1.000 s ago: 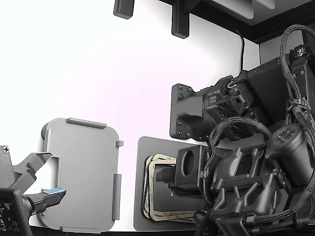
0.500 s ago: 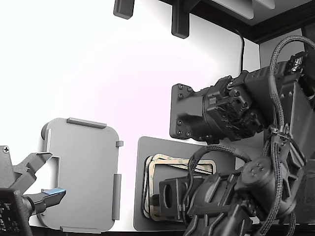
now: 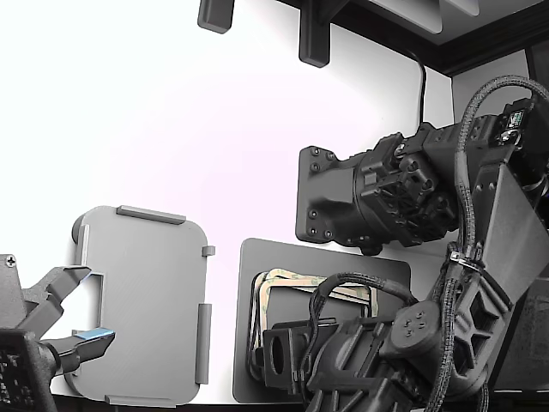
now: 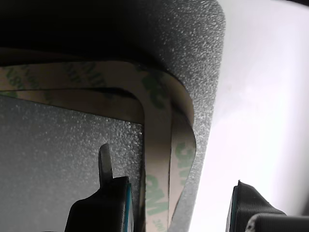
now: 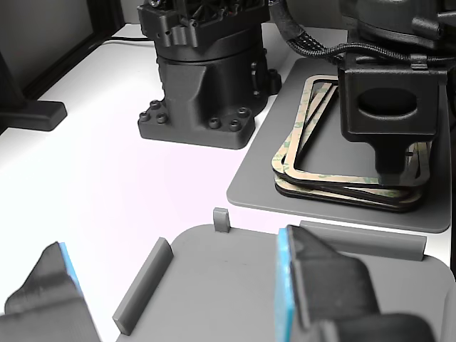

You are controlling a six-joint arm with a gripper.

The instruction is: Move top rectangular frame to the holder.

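The top rectangular frame (image 4: 159,145) is tan with faint green print and lies on top of a stack of like frames (image 5: 299,167) on a dark grey mat (image 4: 203,58). In the exterior view the stack (image 3: 287,279) is partly hidden by my arm. My gripper (image 4: 178,203) is open and low over the frame's long side near a corner. One finger (image 4: 104,193) is inside the hollow middle and the other is outside, past the mat's edge. The finger also shows in the other view (image 5: 390,165). The light grey holder (image 3: 146,300) with raised tabs lies at the exterior view's left, empty.
A black robot base (image 3: 330,197) stands behind the mat. A second arm's gripper with blue pads (image 3: 60,335) hovers at the holder's near corner and fills the foreground of the other view (image 5: 306,285). Black stands (image 3: 214,15) sit at the table's far edge.
My arm has swung down and toward the exterior view's left, bringing the gripper low over the frame stack's left end. The holder and the second gripper have not moved.
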